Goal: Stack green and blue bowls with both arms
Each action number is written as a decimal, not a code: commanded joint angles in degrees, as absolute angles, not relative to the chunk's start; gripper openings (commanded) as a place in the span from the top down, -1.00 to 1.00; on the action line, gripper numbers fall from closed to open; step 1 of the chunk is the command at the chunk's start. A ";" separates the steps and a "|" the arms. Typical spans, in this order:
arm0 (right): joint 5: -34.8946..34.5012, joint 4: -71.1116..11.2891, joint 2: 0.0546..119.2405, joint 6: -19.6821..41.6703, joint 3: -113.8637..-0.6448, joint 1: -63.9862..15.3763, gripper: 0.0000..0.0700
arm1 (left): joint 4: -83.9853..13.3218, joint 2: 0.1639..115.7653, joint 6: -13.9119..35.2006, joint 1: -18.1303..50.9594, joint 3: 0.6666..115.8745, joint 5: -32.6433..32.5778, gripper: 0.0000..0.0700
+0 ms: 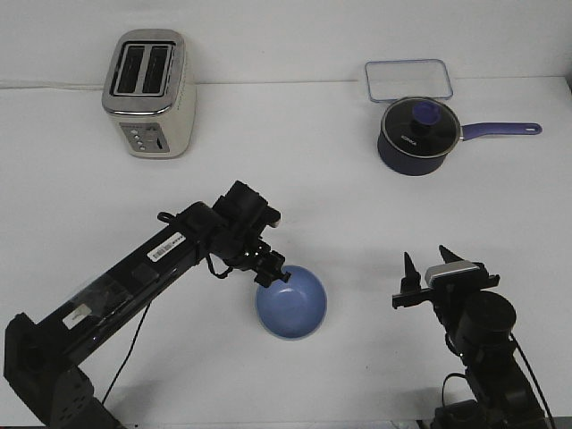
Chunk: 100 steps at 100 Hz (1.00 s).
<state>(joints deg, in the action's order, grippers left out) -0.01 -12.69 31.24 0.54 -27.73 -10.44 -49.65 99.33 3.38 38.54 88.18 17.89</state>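
- The blue bowl point(291, 303) sits upright on the white counter point(295, 170), near the front edge and about midway between the side edges.
- The left claw point(273, 274) is at the bowl's rim on its left side; it looks pinched on that rim, though the tips are too small to be certain.
- The right claw point(430, 273) stands apart from the bowl toward the right front corner, its prongs spread and holding nothing.
- No green bowl shows as a separate thing anywhere on the counter; whether it lies beneath the blue one cannot be told.
- To do this step well, I judge the left arm should keep the bowl level and move it slowly, since a one-sided rim pinch lets a bowl tip.
- Any release should be a clean opening, then a straight lift, so the rim is not dragged.
- The counter is plain, matte and white, meeting a white wall behind.
- A toaster point(149, 92) stands near the back left corner.
- A dark saucepan point(418, 136) with a purple handle and a clear tray point(408, 80) sit near the back right corner, well apart from the bowl.
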 commanded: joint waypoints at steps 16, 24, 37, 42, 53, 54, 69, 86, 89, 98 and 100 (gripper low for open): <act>0.03 -11.99 31.44 1.48 -28.38 -10.52 -0.30 | -49.43 98.39 0.89 35.64 88.92 14.09 0.24; 0.03 -11.99 31.44 1.48 -28.38 -10.52 -0.30 | -49.34 96.47 0.86 33.04 88.92 10.94 0.24; 0.03 -11.99 31.44 1.48 -28.38 -10.52 -0.30 | -47.97 92.14 1.37 27.86 88.92 9.34 0.25; 0.03 -11.99 31.44 1.48 -28.38 -10.52 -0.30 | -47.07 90.08 1.85 25.78 88.90 8.38 0.26; 0.03 -11.99 31.44 1.48 -28.38 -10.52 -0.30 | -45.23 85.19 2.37 21.69 88.84 6.37 0.26; 0.03 -11.99 31.44 1.48 -28.38 -10.52 -0.30 | -45.08 84.71 2.42 21.34 88.79 6.28 0.26; 0.03 -12.01 31.44 1.48 -28.38 -10.52 -0.30 | -40.36 76.71 2.46 17.19 85.03 5.98 0.26; 0.03 -12.01 31.44 1.48 -28.38 -10.52 -0.30 | -30.26 65.45 4.82 14.70 72.25 5.72 0.26; 0.03 -12.01 31.44 1.48 -28.38 -10.52 -0.30 | -27.97 63.22 5.23 14.46 69.30 5.72 0.26; 0.03 -12.01 31.44 1.48 -28.38 -10.52 -0.30 | -21.19 56.53 5.69 14.24 60.23 5.41 0.25; 0.03 -12.01 31.44 1.48 -28.38 -10.52 -0.30 | -19.81 55.11 5.82 14.26 58.30 5.13 0.25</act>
<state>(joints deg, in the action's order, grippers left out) -0.01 -12.64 31.24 0.86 -27.73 -10.44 -24.14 58.70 4.58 14.09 63.53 5.82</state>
